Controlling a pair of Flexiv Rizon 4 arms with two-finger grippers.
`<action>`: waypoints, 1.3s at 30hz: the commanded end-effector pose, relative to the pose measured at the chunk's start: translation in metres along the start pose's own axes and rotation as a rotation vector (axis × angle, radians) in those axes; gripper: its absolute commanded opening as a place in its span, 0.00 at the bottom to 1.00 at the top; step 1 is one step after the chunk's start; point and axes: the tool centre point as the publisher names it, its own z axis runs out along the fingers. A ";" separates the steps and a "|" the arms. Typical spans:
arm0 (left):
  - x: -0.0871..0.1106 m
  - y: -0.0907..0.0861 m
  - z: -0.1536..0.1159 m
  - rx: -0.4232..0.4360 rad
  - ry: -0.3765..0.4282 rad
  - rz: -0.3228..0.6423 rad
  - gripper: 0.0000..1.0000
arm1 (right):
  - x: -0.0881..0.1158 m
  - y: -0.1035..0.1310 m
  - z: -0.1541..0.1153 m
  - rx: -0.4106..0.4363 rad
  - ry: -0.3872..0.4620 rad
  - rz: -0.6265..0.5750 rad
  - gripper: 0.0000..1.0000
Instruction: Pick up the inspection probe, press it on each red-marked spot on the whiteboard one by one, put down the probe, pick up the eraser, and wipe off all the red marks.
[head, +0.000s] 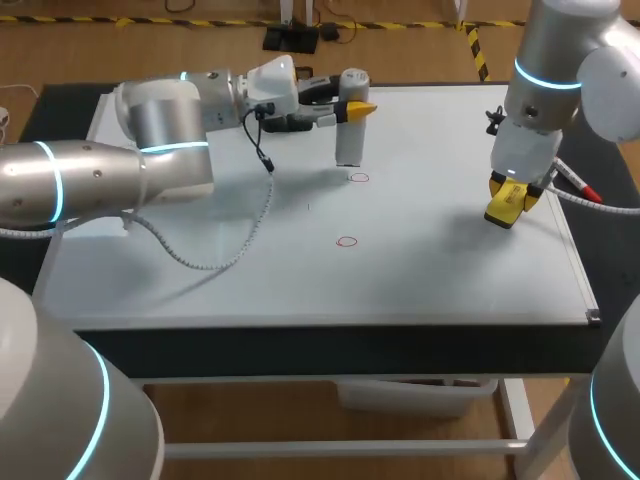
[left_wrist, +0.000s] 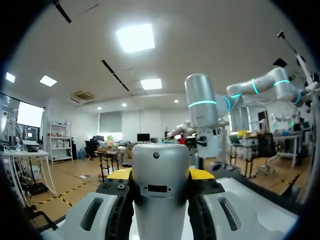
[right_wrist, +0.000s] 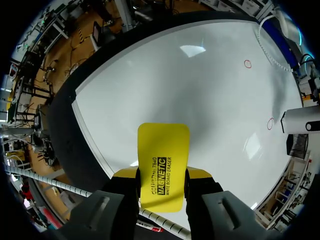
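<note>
The left gripper (head: 352, 110) was clamped on the inspection probe (head: 348, 140), upright over the whiteboard (head: 430, 270) just behind one red mark (head: 358, 178). Whether its tip touched, I could not tell. Its own wrist view showed the probe's grey body and the room beyond. The right gripper (right_wrist: 162, 175) pinched the yellow eraser (right_wrist: 163, 160) above the whiteboard, and its wrist view showed the second red mark (right_wrist: 247, 63) too.

probe (head: 349, 140) silver-grey | eraser (right_wrist: 162, 165) yellow, black print | marks (head: 347, 241) red | whiteboard (head: 430, 200) white
</note>
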 end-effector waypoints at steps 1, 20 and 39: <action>0.008 -0.016 -0.031 -0.014 -0.028 0.007 0.00 | 0.000 -0.001 0.000 0.001 0.003 -0.001 0.00; 0.003 -0.034 -0.168 -0.039 -0.162 0.014 0.00 | 0.000 -0.001 0.000 0.001 0.003 -0.001 0.00; 0.009 -0.035 -0.228 0.004 -0.200 0.044 0.00 | 0.000 -0.001 0.000 0.001 0.003 -0.001 0.00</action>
